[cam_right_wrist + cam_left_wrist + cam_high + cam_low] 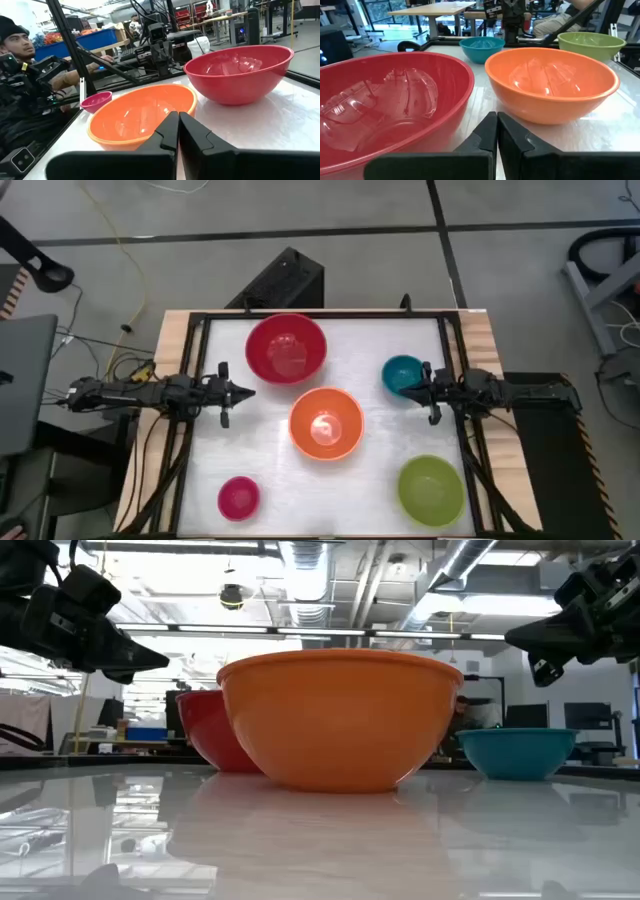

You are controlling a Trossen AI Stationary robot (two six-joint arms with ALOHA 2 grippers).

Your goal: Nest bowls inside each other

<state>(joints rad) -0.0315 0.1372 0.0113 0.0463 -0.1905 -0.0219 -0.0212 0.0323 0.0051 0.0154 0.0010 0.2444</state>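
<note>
Five bowls stand upright on their bases, apart from one another, on the white table [375, 345]. The red bowl [286, 348] is at the far middle, with the orange bowl [326, 423] in the centre. The teal bowl [402, 373] is at the far right, the lime green bowl [431, 490] near right and the magenta pink bowl [239, 497] near left. My left gripper [247, 391] hovers shut to the left of the red and orange bowls. My right gripper [406, 391] is shut and hangs in the air over the teal bowl's [516, 751] near rim, clear of it in the low view.
Black frame rails [195, 380] run along the table's left, right and far sides. A black box [283, 280] lies on the floor beyond the far edge. A person [15, 45] sits beyond the table's left side. Bare table lies between the magenta pink and lime green bowls.
</note>
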